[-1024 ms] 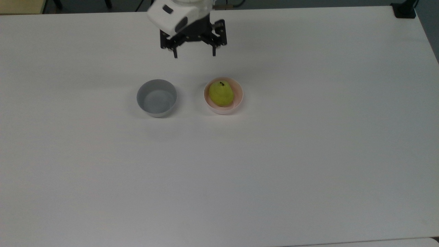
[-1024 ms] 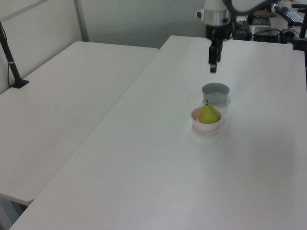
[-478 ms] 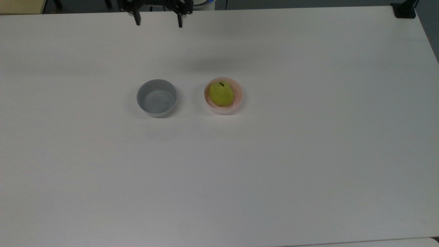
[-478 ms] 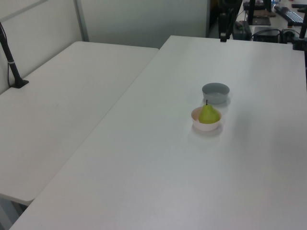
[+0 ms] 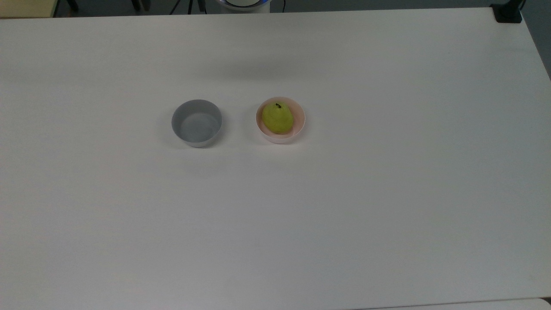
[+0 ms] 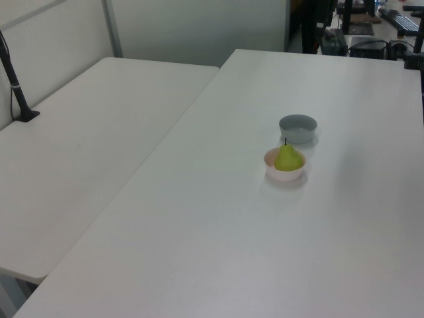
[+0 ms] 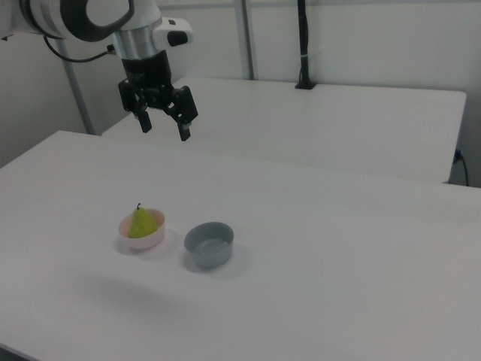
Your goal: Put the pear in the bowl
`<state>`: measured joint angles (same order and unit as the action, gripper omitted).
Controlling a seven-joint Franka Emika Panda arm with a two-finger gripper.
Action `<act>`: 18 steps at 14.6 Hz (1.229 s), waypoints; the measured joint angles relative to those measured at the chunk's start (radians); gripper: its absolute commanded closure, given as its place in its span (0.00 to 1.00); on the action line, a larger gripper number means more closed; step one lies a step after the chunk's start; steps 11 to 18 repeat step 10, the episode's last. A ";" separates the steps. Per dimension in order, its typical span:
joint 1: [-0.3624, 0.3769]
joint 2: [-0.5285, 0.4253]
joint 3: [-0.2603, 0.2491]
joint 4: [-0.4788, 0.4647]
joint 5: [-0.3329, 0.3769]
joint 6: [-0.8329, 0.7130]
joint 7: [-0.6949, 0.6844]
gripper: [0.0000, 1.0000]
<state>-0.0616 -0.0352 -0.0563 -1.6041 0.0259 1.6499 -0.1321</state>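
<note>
The pear (image 5: 278,118) is seated in the pink bowl (image 5: 299,128), right of the grey bowl (image 5: 196,122) in the top view. The gripper (image 7: 164,126), fingers spread and empty, has been raised well clear since earlier.

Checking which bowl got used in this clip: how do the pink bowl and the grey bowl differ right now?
The pink bowl holds the pear; the grey bowl holds nothing. The pink bowl is pale pink inside with a whitish outside; the grey bowl is grey throughout. In the top view, the pink bowl sits right of the grey bowl. Both are small, round, upright, similar in size, and apart on the table.
</note>
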 measured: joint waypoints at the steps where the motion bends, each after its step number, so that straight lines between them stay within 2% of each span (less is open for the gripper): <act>1: -0.003 -0.001 0.000 -0.001 0.002 0.003 -0.019 0.00; 18: -0.003 0.001 0.000 -0.012 0.003 0.013 -0.033 0.00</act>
